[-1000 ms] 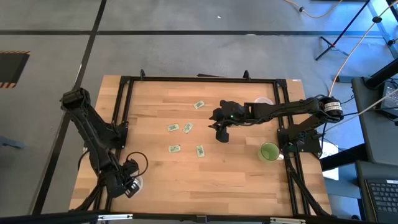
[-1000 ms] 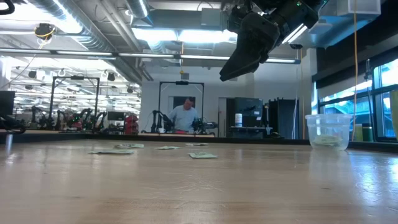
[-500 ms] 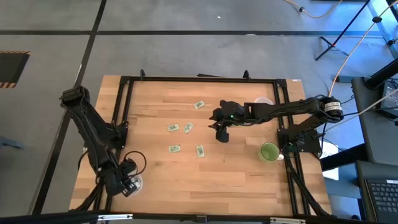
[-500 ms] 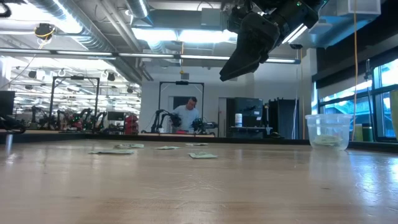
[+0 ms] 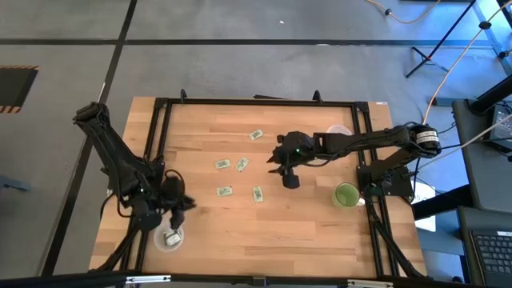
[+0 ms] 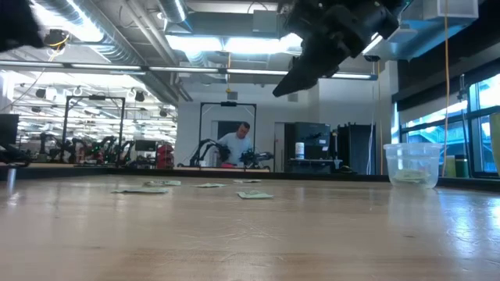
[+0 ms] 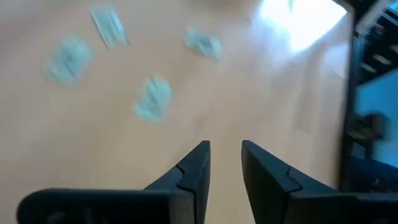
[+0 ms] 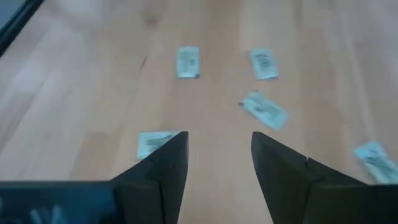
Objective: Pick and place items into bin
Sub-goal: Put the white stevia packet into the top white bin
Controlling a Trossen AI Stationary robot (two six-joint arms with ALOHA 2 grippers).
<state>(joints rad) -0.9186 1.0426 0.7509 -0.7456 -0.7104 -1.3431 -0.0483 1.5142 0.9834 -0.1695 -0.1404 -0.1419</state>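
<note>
Several small pale green packets lie flat mid-table: point(image 5: 256, 135), point(image 5: 222, 164), point(image 5: 242, 163), point(image 5: 225, 191), point(image 5: 258, 194). One more packet point(image 5: 170, 238) lies inside a clear round bin point(image 5: 162, 245) at the near left corner. My left gripper point(image 5: 186, 205) hovers open just beyond that bin, pointing slantwise down at the packets point(image 7: 152, 99), with nothing between its fingers point(image 7: 225, 152). My right gripper point(image 5: 290, 181) hangs open above the table right of the packets point(image 8: 264, 109), with nothing between its fingers point(image 8: 219, 143).
A green cup point(image 5: 346, 194) stands at the right edge and a clear cup point(image 5: 340, 130) at the far right, also seen in the low view point(image 6: 412, 164). A black frame point(image 5: 256, 102) runs around the tabletop. Bare wood lies between the packets and the near edge.
My left gripper has risen from over the near-left bin and swung toward the table's middle, rolling as it went. The packet in the bin now lies uncovered. My right gripper has rolled a little in place.
</note>
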